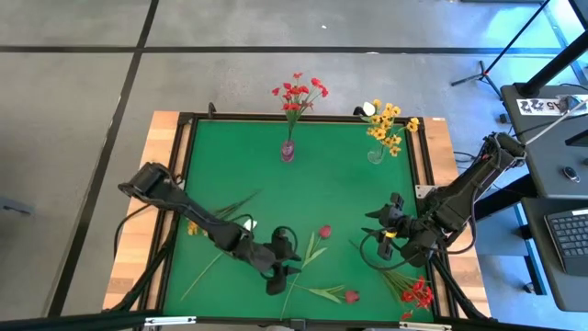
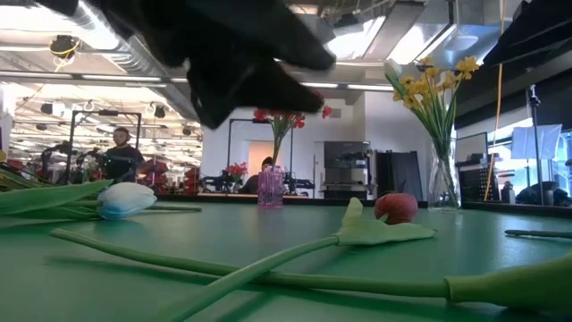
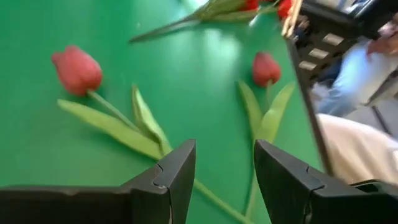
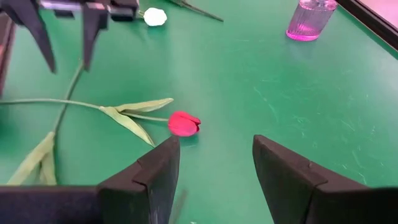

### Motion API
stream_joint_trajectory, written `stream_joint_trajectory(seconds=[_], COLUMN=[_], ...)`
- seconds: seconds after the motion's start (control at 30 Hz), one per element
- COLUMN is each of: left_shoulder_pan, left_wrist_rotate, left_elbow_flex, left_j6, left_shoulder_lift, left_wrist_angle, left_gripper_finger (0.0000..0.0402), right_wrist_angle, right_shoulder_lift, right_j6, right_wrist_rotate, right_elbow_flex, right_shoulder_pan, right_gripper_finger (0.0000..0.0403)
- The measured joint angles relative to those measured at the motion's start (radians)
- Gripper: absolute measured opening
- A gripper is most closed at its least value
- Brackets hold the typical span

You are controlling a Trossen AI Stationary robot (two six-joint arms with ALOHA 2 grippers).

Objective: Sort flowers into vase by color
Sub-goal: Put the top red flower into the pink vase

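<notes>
Two dark red tulip buds lie flat on the green mat: one point(image 1: 324, 232) point(image 4: 184, 123) mid-table, one point(image 1: 351, 296) near the near edge. Both show in the left wrist view point(image 3: 78, 68) point(image 3: 266, 67). A white bud point(image 1: 248, 223) point(image 2: 125, 199) lies beside the left arm. A red blossom cluster point(image 1: 418, 294) lies near the right arm's base. My left gripper point(image 1: 283, 268) point(image 3: 224, 180) is open and hovers over the tulips' green stems point(image 3: 149, 127). My right gripper point(image 1: 381, 230) point(image 4: 214, 174) is open, to the right of the mid-table tulip.
A pink vase point(image 1: 288, 150) point(image 4: 311, 22) with red blossoms and a clear vase point(image 1: 377, 152) point(image 2: 444, 183) with yellow blossoms and a white bud stand near the far edge. A yellow blossom point(image 1: 193, 228) and loose stems point(image 1: 216, 267) lie by the left arm. People show in the room beyond.
</notes>
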Motion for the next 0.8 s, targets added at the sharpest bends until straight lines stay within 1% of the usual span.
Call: stream_joint_trajectory(seconds=[0.17,0.23,0.3,0.4,0.5,0.6,0.8], left_shoulder_pan=[0.000,0.001,0.005,0.011,0.011,0.010,0.010], left_wrist_rotate=[-0.031,-0.032,-0.035,-0.035,-0.035,-0.035,-0.034], left_elbow_flex=[0.007,0.007,0.007,0.007,0.007,0.007,0.007], left_j6=[-0.016,-0.019,-0.021,-0.031,-0.054,-0.055,-0.055], left_shoulder_lift=[0.036,0.037,0.037,0.037,0.037,0.037,0.037], left_wrist_angle=[-0.022,-0.028,-0.027,-0.036,-0.087,-0.110,-0.111], left_gripper_finger=[0.0157,0.0157,0.0157,0.0157,0.0157,0.0157,0.0157], right_wrist_angle=[0.022,0.059,0.111,0.173,0.220,0.285,0.483], right_shoulder_lift=[0.000,0.004,0.018,0.052,0.091,0.149,0.304], right_j6=[0.001,-0.001,-0.044,-0.126,-0.186,-0.267,-0.472], right_wrist_rotate=[-0.001,0.000,-0.015,-0.073,-0.093,-0.148,-0.335], right_elbow_flex=[0.000,0.000,0.000,0.000,0.000,0.000,0.000], right_shoulder_pan=[0.000,-0.001,-0.014,-0.041,-0.075,-0.121,-0.218], right_gripper_finger=[0.0202,0.0202,0.0202,0.0202,0.0202,0.0202,0.0202])
